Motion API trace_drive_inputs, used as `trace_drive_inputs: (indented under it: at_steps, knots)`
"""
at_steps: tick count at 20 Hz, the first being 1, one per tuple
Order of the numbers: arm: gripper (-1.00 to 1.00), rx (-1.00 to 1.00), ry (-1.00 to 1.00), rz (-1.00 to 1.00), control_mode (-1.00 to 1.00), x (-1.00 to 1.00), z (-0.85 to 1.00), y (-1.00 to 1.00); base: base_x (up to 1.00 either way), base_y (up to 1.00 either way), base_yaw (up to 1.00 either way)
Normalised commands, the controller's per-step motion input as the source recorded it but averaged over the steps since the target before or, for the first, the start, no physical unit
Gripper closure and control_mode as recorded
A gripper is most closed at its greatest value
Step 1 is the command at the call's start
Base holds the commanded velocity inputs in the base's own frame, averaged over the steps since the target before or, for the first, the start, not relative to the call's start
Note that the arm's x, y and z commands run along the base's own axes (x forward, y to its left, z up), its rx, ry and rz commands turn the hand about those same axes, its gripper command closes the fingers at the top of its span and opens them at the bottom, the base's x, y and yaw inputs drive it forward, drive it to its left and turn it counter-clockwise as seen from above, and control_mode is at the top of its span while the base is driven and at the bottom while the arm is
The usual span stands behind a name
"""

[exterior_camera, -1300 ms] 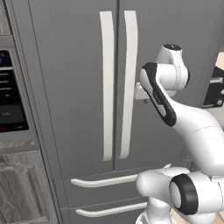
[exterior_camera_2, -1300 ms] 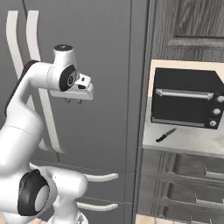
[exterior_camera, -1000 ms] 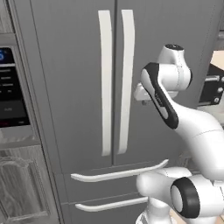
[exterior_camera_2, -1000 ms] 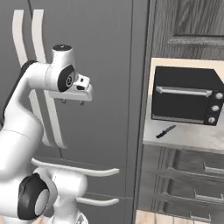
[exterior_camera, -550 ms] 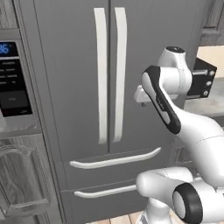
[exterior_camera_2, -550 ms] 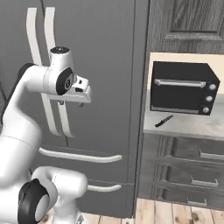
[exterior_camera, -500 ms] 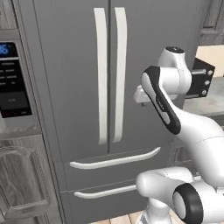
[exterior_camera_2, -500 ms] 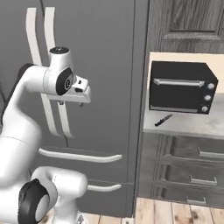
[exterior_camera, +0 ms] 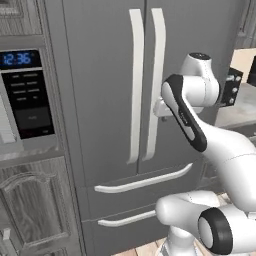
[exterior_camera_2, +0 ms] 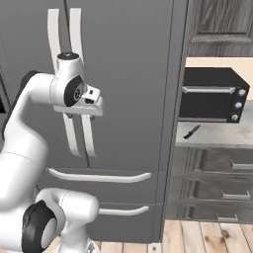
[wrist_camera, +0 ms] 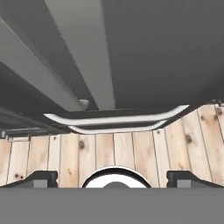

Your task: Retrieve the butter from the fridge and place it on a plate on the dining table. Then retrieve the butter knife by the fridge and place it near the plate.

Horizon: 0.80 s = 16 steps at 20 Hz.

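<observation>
Left base view: The tall dark grey French-door fridge (exterior_camera: 115, 100) stood with both doors closed, its two long pale silver curved handles (exterior_camera: 146, 85) side by side at the door seam and two drawers below them. The white arm rose from the lower right, its hand held close in front of the right door, beside the handles. A dark microwave with a blue clock display (exterior_camera: 27, 92) was set in the dark wooden cabinets left of the fridge.

Right base view: The hand (exterior_camera_2: 86, 106) hung just in front of the fridge handles (exterior_camera_2: 74, 79), its fingers hidden beneath it. To the right of the fridge, a black toaster oven (exterior_camera_2: 210, 95) stood on a pale grey table (exterior_camera_2: 217, 138) over dark drawers. The small butter knife with black handle and grey blade (exterior_camera_2: 191, 132) lay on that table, just in front of the oven's left end.

Hand view: The pincer (wrist_camera: 113, 178) stood wide, its two dark tips (wrist_camera: 41, 178) far apart with nothing between them. It looked down along the fridge doors to the two drawer handles (wrist_camera: 118, 120) and the light wooden plank floor (wrist_camera: 131, 151).
</observation>
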Motion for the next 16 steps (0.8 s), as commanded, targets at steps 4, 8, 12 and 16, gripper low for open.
trace_drive_inputs:
  at_steps: [4, 8, 12, 16]
  knots:
    - [-1.0, 0.0, 0.0, 0.0, 1.0, 0.0, 0.0, 0.0, 0.0, 0.49, 0.13]
    - [-1.0, 0.0, 0.0, 0.0, 1.0, 0.0, 0.0, 0.0, -0.01, 0.04, 0.18]
    - [-1.0, 0.0, 0.0, 0.0, 1.0, 0.0, 0.0, 0.0, -0.36, -0.05, 0.11]
    - [-1.0, 0.0, 0.0, 0.0, 1.0, 0.0, 0.0, 0.0, -0.58, -0.19, 0.0]
